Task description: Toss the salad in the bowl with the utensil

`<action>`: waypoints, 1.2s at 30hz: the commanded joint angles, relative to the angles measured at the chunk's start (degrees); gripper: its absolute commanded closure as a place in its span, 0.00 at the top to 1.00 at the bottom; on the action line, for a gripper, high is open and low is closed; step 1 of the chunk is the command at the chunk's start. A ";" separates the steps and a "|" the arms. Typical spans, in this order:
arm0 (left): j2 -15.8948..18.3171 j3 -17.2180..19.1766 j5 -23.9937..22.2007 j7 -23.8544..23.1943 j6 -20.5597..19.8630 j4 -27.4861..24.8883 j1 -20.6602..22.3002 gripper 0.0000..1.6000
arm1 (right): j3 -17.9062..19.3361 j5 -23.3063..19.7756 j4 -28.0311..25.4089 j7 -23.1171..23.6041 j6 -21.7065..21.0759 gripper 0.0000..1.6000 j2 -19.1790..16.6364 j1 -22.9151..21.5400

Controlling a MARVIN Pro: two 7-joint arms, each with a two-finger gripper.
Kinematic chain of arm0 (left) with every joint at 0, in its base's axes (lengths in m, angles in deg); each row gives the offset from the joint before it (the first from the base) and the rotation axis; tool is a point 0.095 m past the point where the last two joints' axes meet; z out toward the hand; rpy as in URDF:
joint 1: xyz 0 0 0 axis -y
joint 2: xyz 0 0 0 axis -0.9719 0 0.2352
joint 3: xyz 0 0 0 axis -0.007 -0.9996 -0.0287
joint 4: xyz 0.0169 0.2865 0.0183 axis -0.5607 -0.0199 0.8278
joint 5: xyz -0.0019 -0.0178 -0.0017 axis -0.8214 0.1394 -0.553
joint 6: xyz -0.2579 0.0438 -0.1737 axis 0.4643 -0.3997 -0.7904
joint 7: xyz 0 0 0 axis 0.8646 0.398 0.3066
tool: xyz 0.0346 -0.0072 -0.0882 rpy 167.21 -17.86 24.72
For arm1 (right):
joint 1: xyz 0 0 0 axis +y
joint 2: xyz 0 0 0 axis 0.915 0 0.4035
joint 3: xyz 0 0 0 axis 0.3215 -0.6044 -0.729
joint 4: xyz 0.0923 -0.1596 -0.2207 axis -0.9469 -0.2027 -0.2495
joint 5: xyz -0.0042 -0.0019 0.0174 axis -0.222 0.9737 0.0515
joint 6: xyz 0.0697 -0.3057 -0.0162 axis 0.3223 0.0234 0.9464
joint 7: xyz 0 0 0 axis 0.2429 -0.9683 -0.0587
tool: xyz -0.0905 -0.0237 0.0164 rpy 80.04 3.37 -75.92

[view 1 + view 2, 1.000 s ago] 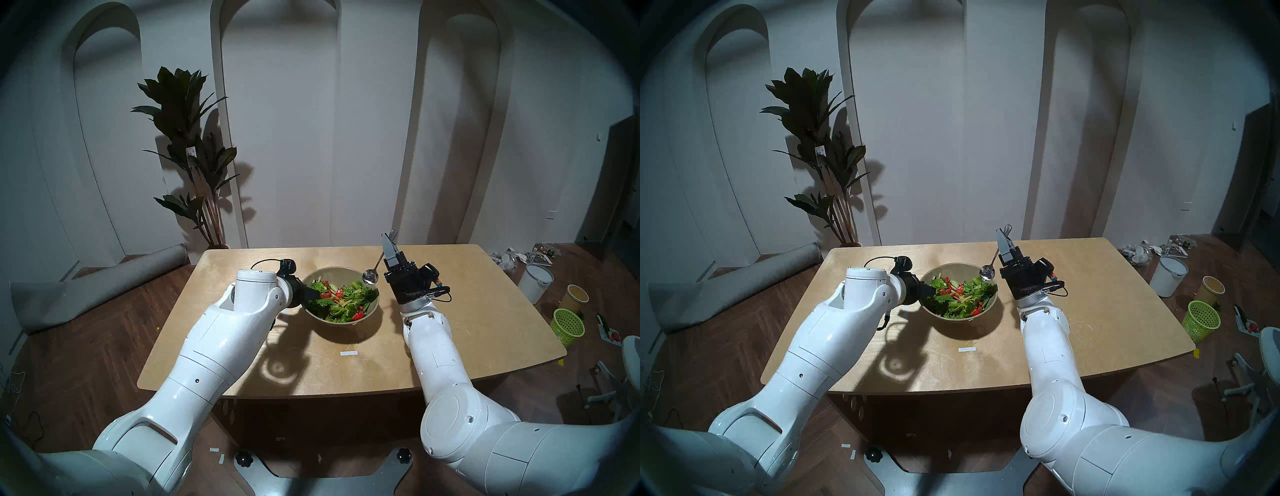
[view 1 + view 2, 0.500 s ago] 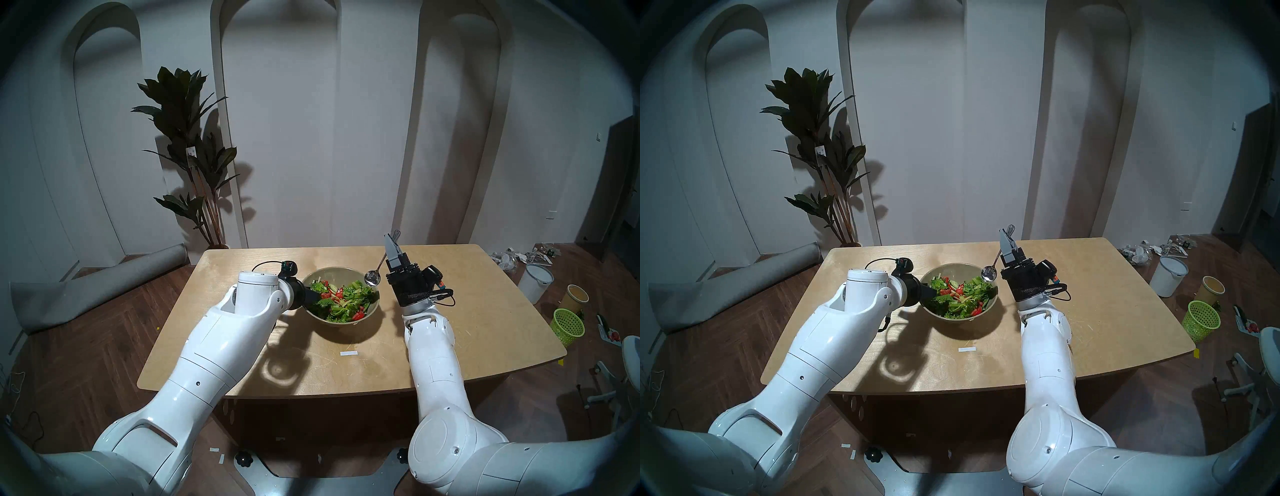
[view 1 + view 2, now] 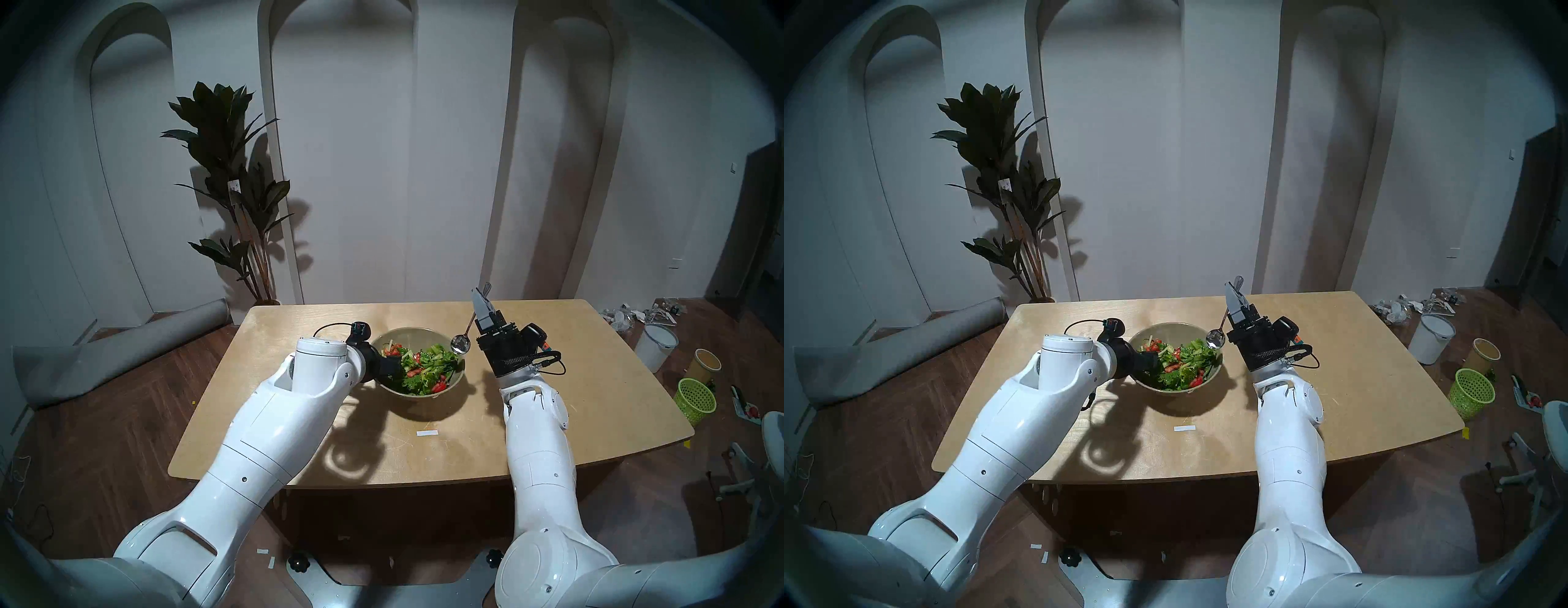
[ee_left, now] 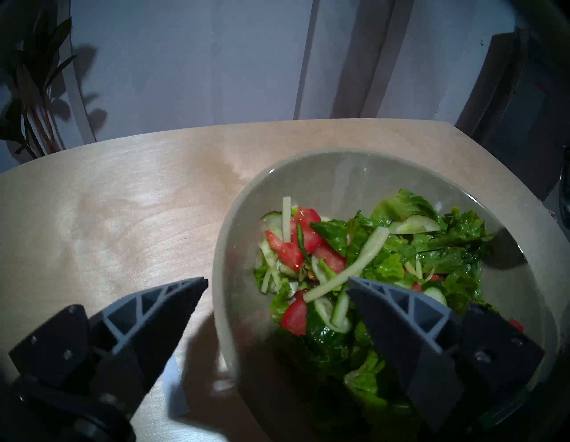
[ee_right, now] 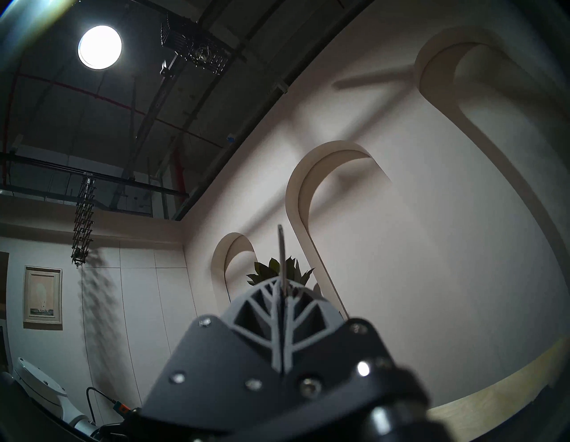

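The olive-beige bowl (image 3: 413,330) stands mid-table and holds the salad (image 3: 424,367) of lettuce, tomato and cucumber. My left gripper (image 3: 392,367) is open and straddles the bowl's left rim. In the left wrist view (image 4: 276,279) one finger is outside the bowl (image 4: 339,179) and the other is over the salad (image 4: 385,256). My right gripper (image 3: 477,293) points upward, shut on the handle of the silver spoon (image 3: 460,344). The spoon's head hangs over the bowl's right rim, above the salad. The right wrist view shows the shut gripper (image 5: 280,290) with the handle end (image 5: 280,247) sticking out.
The wooden table (image 3: 555,377) has a white tape strip (image 3: 427,433) in front of the bowl. On the floor to the right are a lime-green mesh basket (image 3: 695,399), a white bucket (image 3: 655,346) and a yellow cup (image 3: 706,363). A plant (image 3: 237,191) stands back left.
My left gripper has moved a little to the right, further over the bowl's left rim. My right gripper with the spoon has shifted slightly right.
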 commanded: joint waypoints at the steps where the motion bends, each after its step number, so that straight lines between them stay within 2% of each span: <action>1: 0.82 0.90 0.75 1.08 0.93 -4.30 -0.10 1.00 | -2.76 -3.08 -5.98 -1.35 -2.65 0.00 -1.12 2.07; 7: 0.79 3.04 0.72 3.11 1.69 -5.90 -0.87 1.00 | -6.23 -5.98 -10.50 -3.89 -4.25 0.00 -2.69 4.70; 13: 0.73 7.19 0.90 7.60 2.49 -7.64 -2.10 1.00 | -10.63 -7.83 -11.84 -12.31 -4.40 0.00 -4.02 6.97; 20: 0.66 14.05 -0.45 11.88 3.32 -7.02 -2.76 1.00 | -10.82 -5.72 -6.81 -19.13 -2.93 0.00 -2.65 4.30; 26: 0.12 18.67 -2.01 14.80 3.77 -6.88 -3.56 1.00 | -11.39 -4.56 -3.45 -22.62 -1.14 0.00 -1.59 2.29; 36: -0.30 21.68 -3.59 16.92 3.43 -6.73 -3.95 1.00 | -12.42 -2.71 1.54 -25.42 1.64 0.00 -1.39 -0.82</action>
